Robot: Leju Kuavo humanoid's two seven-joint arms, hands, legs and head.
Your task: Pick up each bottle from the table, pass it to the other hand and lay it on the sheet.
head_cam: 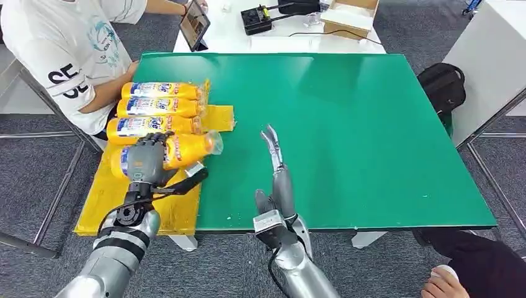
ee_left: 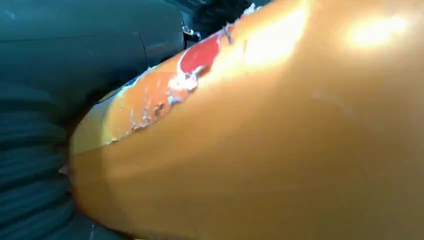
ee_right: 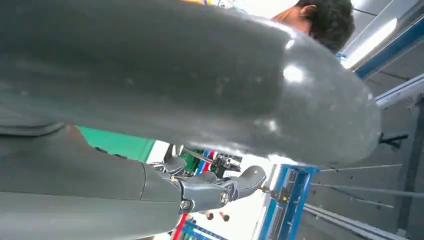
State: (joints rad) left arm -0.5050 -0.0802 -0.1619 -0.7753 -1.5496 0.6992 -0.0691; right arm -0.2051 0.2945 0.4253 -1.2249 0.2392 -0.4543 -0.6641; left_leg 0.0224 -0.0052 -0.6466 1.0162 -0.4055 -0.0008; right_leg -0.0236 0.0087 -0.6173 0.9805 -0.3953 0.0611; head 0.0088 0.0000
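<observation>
Green tabletop (head_cam: 347, 124) left of centre: three orange bottles (head_cam: 158, 107) lie on yellow sheet (head_cam: 180, 211); left hand (head_cam: 146, 160) grips a fourth bottle (head_cam: 189, 149) there, likely last; right hand (head_cam: 276, 180) flat, empty.

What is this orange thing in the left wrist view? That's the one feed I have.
Observer: It's a yellow bottle, gripped by the left hand and lying over the yellow sheet.
Operator: Any others down already?
Observer: Three more yellow bottles lie side by side on the sheet, beyond the held one, caps toward the green table.
Operator: Right hand busy?
Observer: No. The right hand holds nothing, fingers straight, over the green table to the right of the sheet.
Operator: Anyone close?
Observer: A person in a white T-shirt sits at the table's far left corner, just behind the row of bottles.
</observation>
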